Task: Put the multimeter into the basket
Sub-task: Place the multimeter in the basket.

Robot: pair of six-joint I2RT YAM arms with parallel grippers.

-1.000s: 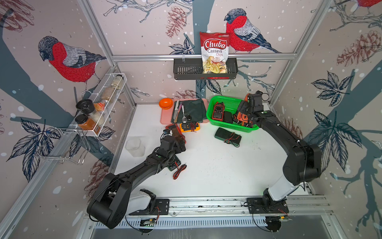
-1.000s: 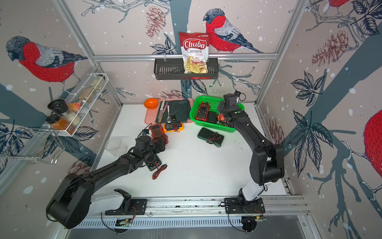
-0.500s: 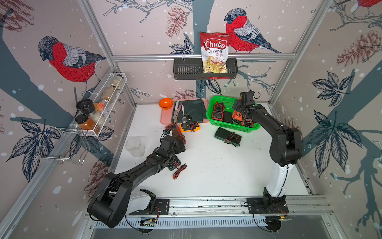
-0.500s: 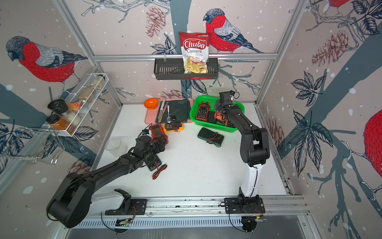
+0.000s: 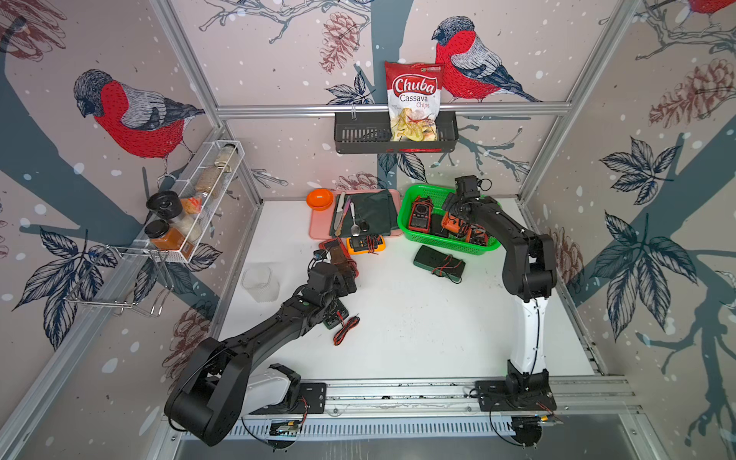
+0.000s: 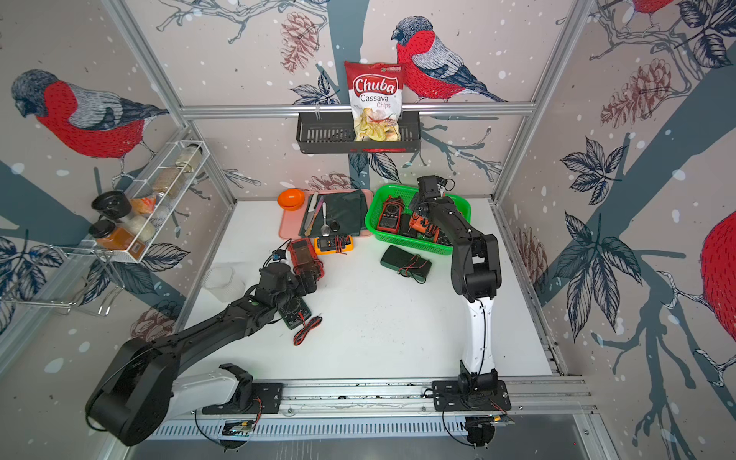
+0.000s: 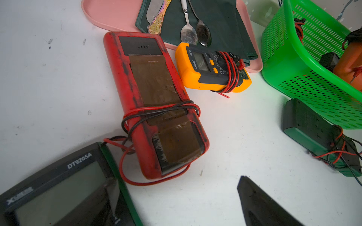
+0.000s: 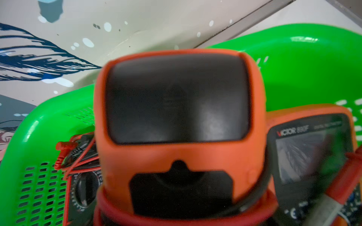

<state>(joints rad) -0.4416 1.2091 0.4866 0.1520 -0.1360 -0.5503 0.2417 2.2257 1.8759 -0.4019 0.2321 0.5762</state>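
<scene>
Apparently orange multimeter (image 8: 176, 152) in basket (image 8: 303, 58) w/ long axis tilted up, back showing.

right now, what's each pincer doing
left pincer: open, holding nothing
right pincer: in the basket by the orange multimeter; cannot tell if it grips it

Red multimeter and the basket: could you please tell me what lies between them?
The yellow multimeter lies between the red multimeter and the basket, clearest in the left wrist view.

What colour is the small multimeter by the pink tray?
The small multimeter is orange-yellow, grey-faced; clearest in the left wrist view.
</scene>
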